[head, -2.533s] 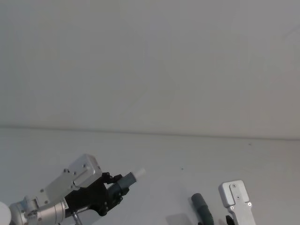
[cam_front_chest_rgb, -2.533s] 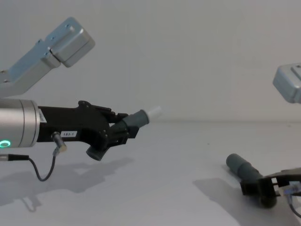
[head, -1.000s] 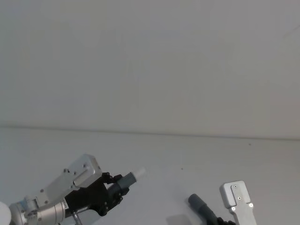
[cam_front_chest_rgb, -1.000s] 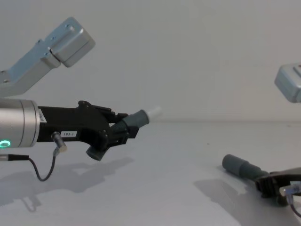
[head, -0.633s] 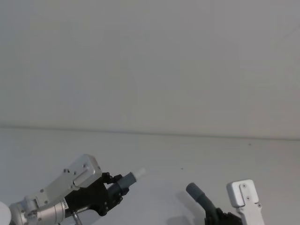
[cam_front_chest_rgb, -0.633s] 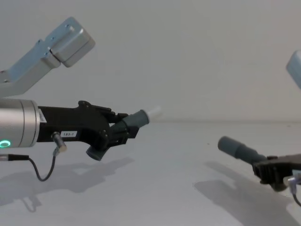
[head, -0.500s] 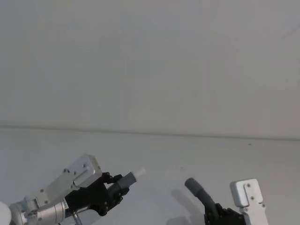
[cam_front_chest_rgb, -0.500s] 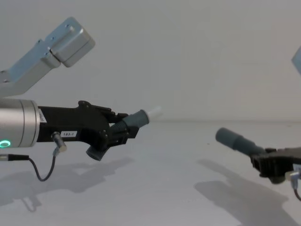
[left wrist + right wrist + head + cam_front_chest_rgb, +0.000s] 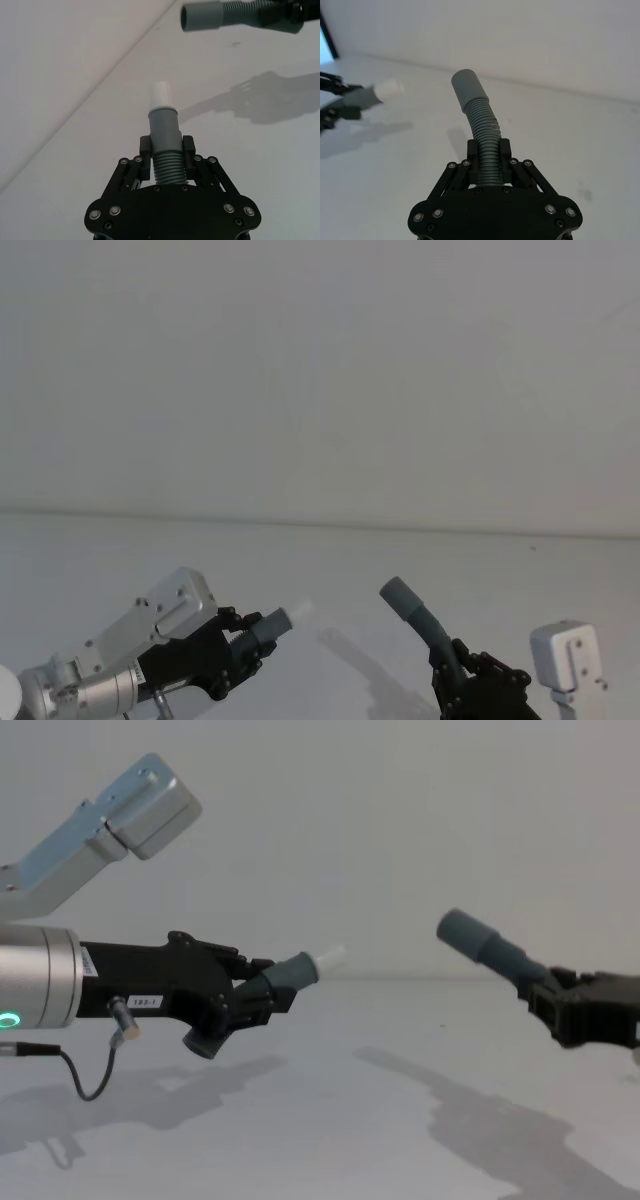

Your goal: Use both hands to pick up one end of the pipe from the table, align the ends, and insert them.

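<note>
Hose (image 9: 479, 115) gripped by right end effector (image 9: 489, 152), plug (image 9: 162, 120) by left end effector (image 9: 166, 150); seemingly unaligned

Desk (image 9: 120, 570): plain matte white, flat, running back to a straight seam with a pale wall (image 9: 320, 370). Soft grey shadows (image 9: 470, 1130) fall across its near part. One small dark speck (image 9: 532, 547) sits near the seam, right side.

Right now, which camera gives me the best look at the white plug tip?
Left wrist view: the white plug tip sits centred and unobstructed, beyond the left gripper. The chest view shows it small, side-on; the right wrist view, far off; the head view, faint and pale.
</note>
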`<state>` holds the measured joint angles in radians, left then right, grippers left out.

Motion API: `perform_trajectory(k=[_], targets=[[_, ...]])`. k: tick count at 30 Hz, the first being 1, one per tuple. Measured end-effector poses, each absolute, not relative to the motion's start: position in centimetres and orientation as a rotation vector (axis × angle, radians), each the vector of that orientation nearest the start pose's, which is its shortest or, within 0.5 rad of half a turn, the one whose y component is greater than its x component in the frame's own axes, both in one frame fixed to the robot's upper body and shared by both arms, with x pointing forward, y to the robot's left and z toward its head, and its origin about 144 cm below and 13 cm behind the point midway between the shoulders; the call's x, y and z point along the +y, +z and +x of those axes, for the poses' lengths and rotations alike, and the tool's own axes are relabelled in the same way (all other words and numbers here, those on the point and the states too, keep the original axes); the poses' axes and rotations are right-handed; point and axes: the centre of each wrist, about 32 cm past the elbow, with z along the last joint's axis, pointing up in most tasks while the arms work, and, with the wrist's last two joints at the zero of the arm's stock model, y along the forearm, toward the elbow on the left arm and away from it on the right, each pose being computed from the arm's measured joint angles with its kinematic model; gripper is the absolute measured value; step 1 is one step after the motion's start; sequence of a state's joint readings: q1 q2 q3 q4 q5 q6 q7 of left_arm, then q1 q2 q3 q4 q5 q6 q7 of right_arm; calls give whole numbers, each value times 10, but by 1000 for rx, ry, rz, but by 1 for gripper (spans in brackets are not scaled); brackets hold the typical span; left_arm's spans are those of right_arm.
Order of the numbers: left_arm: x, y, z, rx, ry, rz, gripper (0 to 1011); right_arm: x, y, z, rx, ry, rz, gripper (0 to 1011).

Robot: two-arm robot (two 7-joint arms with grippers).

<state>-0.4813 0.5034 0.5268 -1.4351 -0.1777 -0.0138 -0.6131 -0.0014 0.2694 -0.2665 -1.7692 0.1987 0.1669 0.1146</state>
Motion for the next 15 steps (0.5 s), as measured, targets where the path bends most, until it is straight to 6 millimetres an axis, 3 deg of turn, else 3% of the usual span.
perform_trajectory(k=[15], targets=[[259,1259,574,-430,465,347,336,-240,1177,455,-134,-934,114,225]])
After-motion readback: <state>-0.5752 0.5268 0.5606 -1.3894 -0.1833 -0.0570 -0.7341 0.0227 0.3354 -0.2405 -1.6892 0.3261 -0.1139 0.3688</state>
